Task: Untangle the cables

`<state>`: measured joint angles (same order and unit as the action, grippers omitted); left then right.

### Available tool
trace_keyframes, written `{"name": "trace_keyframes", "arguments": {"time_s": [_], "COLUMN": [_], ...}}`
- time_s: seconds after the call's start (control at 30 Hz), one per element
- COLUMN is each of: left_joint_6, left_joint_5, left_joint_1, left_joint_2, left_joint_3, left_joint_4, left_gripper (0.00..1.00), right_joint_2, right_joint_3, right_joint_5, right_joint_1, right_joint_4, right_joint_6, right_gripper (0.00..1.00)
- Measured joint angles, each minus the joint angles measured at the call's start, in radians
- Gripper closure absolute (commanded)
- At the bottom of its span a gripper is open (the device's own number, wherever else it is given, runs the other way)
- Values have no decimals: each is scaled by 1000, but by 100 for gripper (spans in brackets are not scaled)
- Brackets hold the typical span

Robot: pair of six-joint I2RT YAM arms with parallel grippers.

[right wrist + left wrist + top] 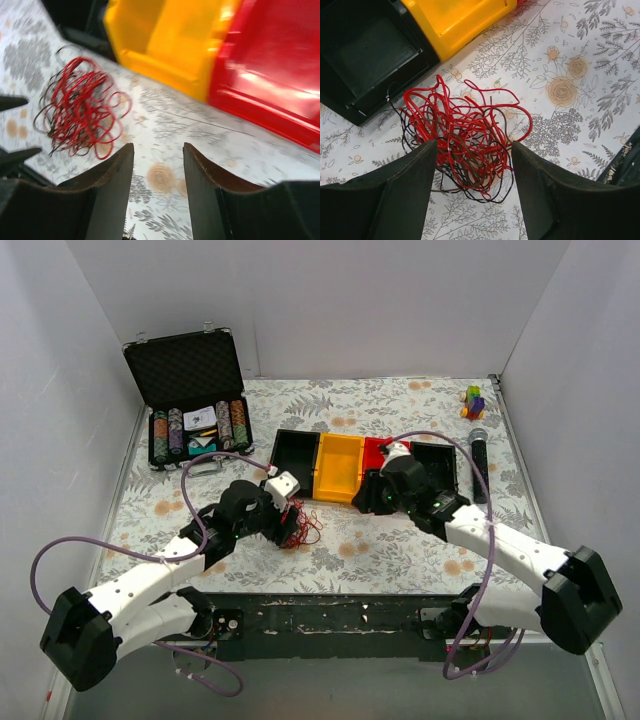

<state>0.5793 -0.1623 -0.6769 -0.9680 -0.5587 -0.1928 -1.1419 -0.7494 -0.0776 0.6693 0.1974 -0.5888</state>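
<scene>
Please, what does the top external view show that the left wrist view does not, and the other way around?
Only the top external view: the open chip case, the microphone, the small colourful toy, the left arm and the right arm. Only the left wrist view: dark strands among the red cables, and the left hand open, its fingers either side of the bundle. Both: the cables, the yellow bin, the black bin and the flowered table cover.

Four bins (340, 468) (one cable tangle (465, 140))
</scene>
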Motion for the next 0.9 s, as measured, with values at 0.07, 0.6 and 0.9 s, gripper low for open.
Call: {"name": "trace_keyframes", "arguments": {"time_s": [0.07,0.6,0.9], "left_joint_6": [15,-27,-124], "left_joint_5": [2,16,-72], "left_joint_1": [14,101,121], "left_joint_2": [0,-1,-166], "left_joint_3": [8,11,12], "left_joint_4": [13,-36,-31], "left_gripper": [45,7,75], "right_joint_2": [-65,-505,-526], "right_joint_3": [-1,-193,-171], "right_joint_5": [26,223,208], "right_joint_1": [62,196,287], "right_joint_4": [-70,-328,-341], "right_joint_6": [17,80,72], "right_gripper": [48,76,99]}}
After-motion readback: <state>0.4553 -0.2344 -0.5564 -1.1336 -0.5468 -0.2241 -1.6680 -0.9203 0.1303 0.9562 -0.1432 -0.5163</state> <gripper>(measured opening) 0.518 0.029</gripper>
